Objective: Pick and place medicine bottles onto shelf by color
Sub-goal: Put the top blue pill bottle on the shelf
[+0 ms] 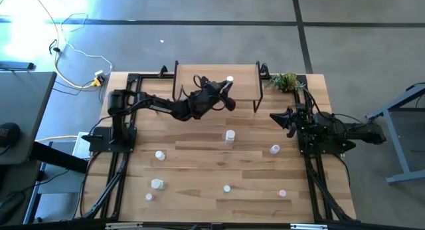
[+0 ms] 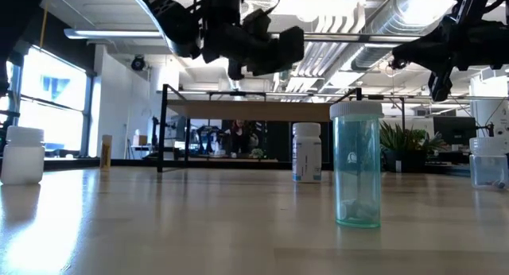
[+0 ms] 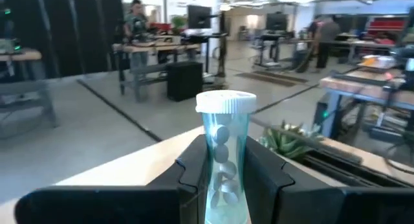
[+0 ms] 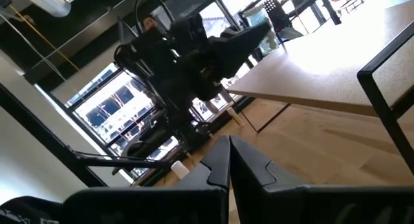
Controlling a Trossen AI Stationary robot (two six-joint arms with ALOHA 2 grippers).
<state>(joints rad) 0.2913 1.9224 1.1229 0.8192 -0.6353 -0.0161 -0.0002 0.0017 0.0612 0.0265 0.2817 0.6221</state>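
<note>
A: Where is the bottle in hand?

B: The left gripper point(image 1: 227, 90) hangs over the right part of the small raised light-wood shelf on black metal legs point(image 1: 199, 69); its dark fingers point(image 3: 194, 169) are clamped on a slim clear pale-teal plastic bottle with a ribbed white cap point(image 3: 223, 156), held upright, a few pale tablets showing inside; from above only the white cap shows, over the board.

A: And the right arm?

B: The right gripper point(image 1: 287, 121) waits above the right side of the slatted wooden worktop point(image 1: 199, 157), fingers point(image 4: 217, 166) pressed together on nothing.

A: How will the bottle handle?

B: I judge it light and stiff, thin-walled, with a smooth and rather slippery wall; the grip sits on the body below the cap, which looks right to me; squeezing the cap could twist it loose; tall and narrow, it will tip easily if set down crooked.

A: The rest?

B: Several other small bottles stand well apart on the worktop: a white one with a label point(image 1: 230, 135) near the middle, a clear teal-tinted one point(image 2: 356, 165) close to the low camera, an opaque white one point(image 2: 22, 154) at the left of that view; I would take each by the body, low enough to keep it upright; tints on the farthest ones are too small to tell.
</note>
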